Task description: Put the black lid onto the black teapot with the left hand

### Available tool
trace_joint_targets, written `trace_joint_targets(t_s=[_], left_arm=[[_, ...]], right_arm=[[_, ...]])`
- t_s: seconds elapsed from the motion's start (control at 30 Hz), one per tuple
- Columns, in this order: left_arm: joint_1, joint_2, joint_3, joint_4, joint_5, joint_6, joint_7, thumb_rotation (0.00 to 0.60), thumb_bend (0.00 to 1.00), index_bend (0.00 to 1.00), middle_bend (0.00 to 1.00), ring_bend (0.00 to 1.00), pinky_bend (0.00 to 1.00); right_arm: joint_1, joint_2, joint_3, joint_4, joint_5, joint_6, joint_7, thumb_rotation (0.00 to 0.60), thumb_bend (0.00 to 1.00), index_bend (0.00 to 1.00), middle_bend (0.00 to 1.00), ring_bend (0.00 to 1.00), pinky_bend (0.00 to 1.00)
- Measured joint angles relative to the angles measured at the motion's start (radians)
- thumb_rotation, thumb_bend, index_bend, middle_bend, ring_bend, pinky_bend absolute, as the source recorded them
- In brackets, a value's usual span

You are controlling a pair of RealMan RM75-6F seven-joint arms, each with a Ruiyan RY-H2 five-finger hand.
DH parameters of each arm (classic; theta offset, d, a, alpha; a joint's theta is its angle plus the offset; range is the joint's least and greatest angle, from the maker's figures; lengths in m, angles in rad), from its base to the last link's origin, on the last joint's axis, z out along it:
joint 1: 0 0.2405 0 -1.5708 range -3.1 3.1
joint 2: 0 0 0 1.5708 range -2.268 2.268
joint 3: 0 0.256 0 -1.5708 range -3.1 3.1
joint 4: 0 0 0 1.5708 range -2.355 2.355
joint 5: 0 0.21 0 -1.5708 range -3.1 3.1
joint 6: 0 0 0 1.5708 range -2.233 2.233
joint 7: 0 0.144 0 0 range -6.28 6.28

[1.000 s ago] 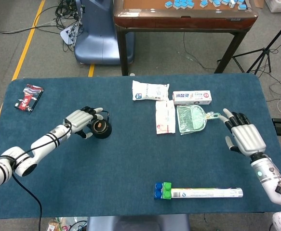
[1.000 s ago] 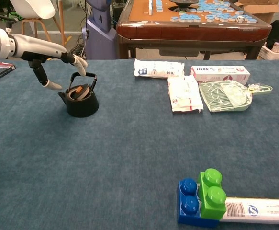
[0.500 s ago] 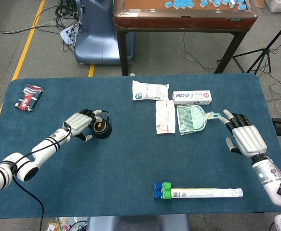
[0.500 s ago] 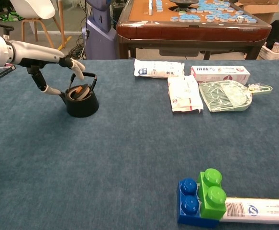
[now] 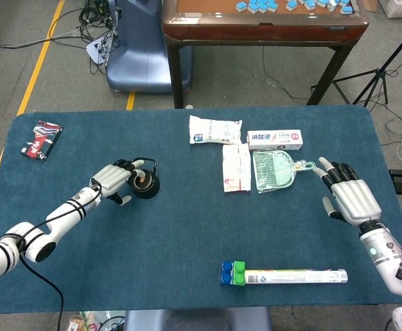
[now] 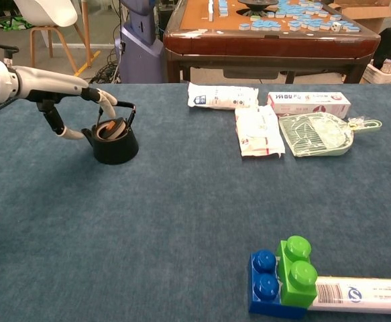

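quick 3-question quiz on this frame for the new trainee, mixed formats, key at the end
1. True or false: the right hand holds the green dustpan.
2. Which hand is at the black teapot? A) left B) right
3. Fill in: blue and green blocks sit at the end of a white ____.

Key: 1 false, it holds nothing, fingers apart. 2 A, the left hand. 3 tube.

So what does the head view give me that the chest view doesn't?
Only the head view shows the right hand, open over the table's right edge, and the red-and-black packet at far left. Only the chest view shows the teapot's spout beside the left hand's lower fingers. Both show the left hand at the black teapot, the green dustpan and the blue and green blocks.
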Motion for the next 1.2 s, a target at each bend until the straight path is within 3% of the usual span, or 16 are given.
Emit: trace_joint_targets(t_s=[1.2], left_arm=[[0.028, -0.051, -0.038, -0.005, -0.052, 0.013, 0.103, 0.6, 0.33, 0.24, 0.0, 0.0, 0.0]], right_arm=[[-0.034, 0.008, -0.009, 0.029, -0.043, 0.019, 0.067, 0.6, 0.55, 0.09, 0.0, 0.0, 0.0]])
